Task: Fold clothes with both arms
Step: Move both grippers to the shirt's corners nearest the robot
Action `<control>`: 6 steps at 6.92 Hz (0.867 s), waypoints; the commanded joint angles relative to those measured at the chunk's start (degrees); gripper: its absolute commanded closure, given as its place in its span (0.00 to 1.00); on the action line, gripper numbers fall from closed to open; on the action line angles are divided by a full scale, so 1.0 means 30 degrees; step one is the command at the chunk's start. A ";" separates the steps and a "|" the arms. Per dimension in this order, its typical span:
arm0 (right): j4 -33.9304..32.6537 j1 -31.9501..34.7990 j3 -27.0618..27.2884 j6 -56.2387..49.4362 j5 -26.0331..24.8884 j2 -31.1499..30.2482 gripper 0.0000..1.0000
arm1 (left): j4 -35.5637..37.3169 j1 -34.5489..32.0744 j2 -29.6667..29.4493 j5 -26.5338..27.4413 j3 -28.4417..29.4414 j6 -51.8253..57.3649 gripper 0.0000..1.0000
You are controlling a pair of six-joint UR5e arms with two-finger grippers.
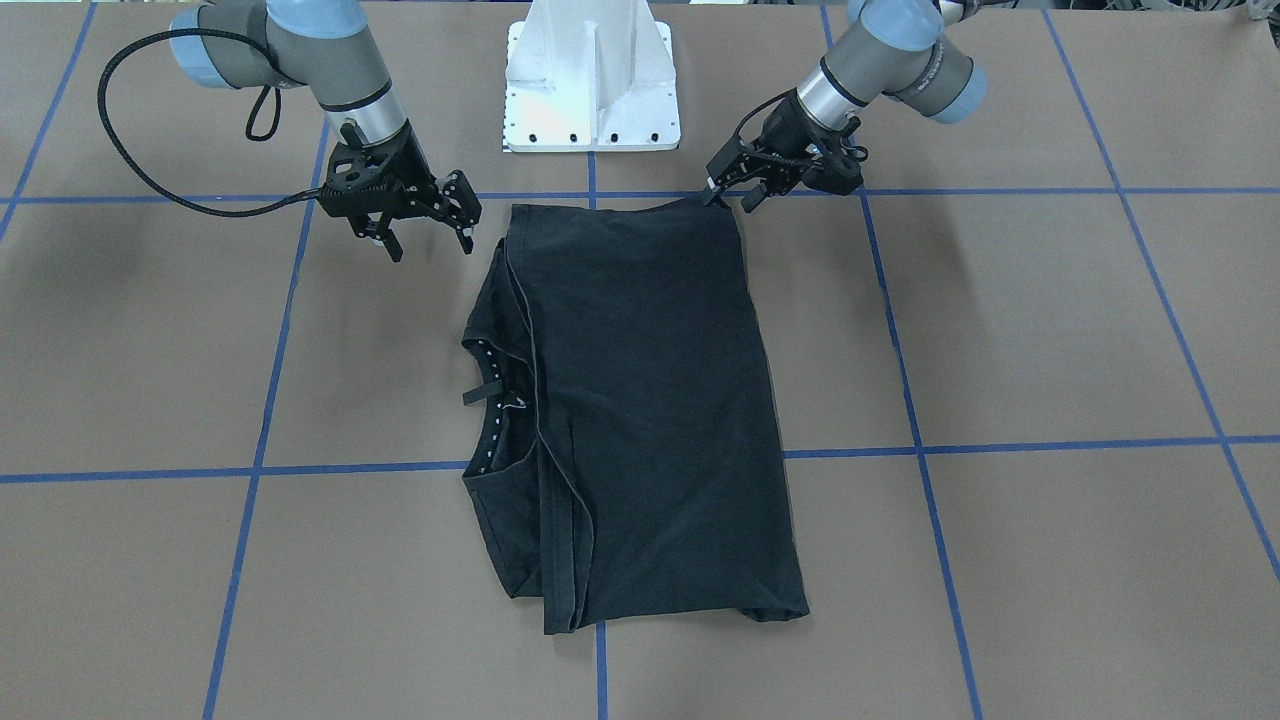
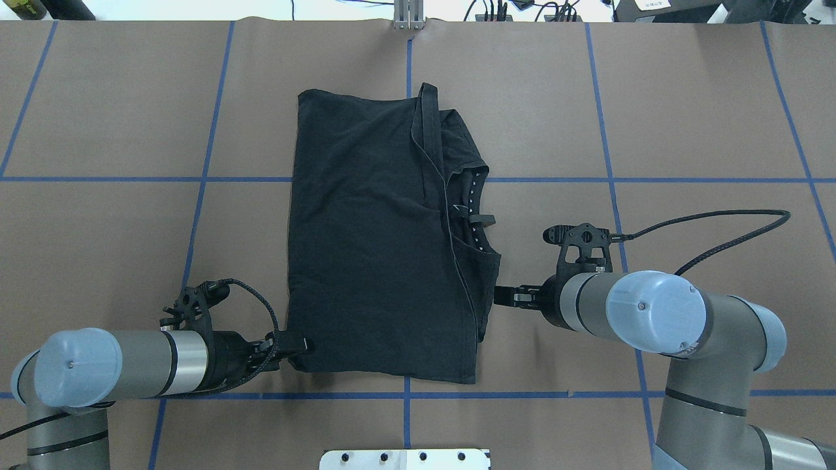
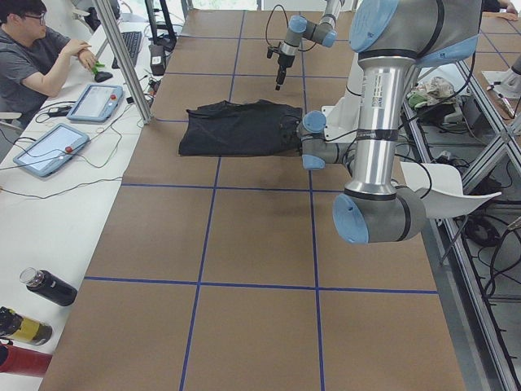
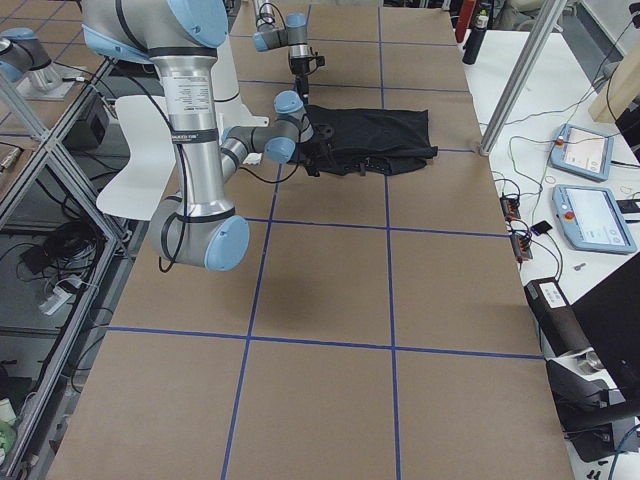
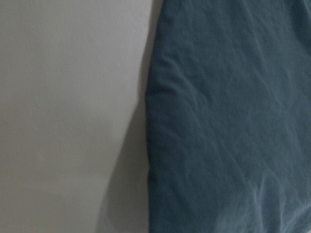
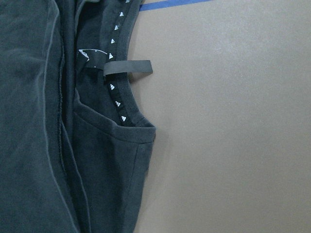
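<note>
One black T-shirt [image 2: 372,248] lies folded flat in the middle of the brown table [image 2: 686,98], between the two arms. Its long axis runs from the edge near the white base [image 1: 592,80] straight out towards the far side. Its neck opening [image 2: 471,215] points sideways, to the robot's right. The plain black side is up and no print shows. A broad smooth panel covers most of the bundle. Its hemmed edge runs slantwise down the length, and a narrower layer with the collar peeks out beside it on the robot's right. Inside the collar runs one band with a row of small white triangles [image 6: 116,102], and one short black loop [image 6: 127,68] sticks out across it onto the bare table. The cloth has only soft creases, and the far corners look a little rumpled. There are two arms and two grippers. The left arm [image 2: 130,372] reaches in low, and the left gripper [image 1: 732,196] is at the shirt's near corner on that side. Its two fingers look spread apart, with one tip touching the cloth, and nothing seems to be pinched between them. The right arm [image 2: 653,313] carries the right gripper [image 1: 432,248] just beside the near corner on the collar side, clear of the cloth. Its fingers are spread wide and hold nothing. Blue tape lines [image 2: 610,179] divide the table into squares, and the shirt lies across several of them. One person [image 3: 32,57] sits at a side bench with two tablets [image 3: 96,102].
</note>
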 commanded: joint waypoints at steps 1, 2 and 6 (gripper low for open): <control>0.0003 -0.0039 -0.0030 0.0001 0.0022 0.0042 0.00 | -0.0029 0.0139 -0.0087 0.0019 0.0213 0.0063 0.40; 0.0003 -0.0011 -0.0030 0.0001 0.0022 0.0042 0.00 | -0.0029 0.0139 -0.0088 -0.0011 0.0243 0.0122 0.40; 0.0003 -0.0011 -0.0059 0.0001 0.0022 0.0013 0.00 | -0.0059 0.0139 -0.0437 -0.0011 0.0593 0.0181 0.48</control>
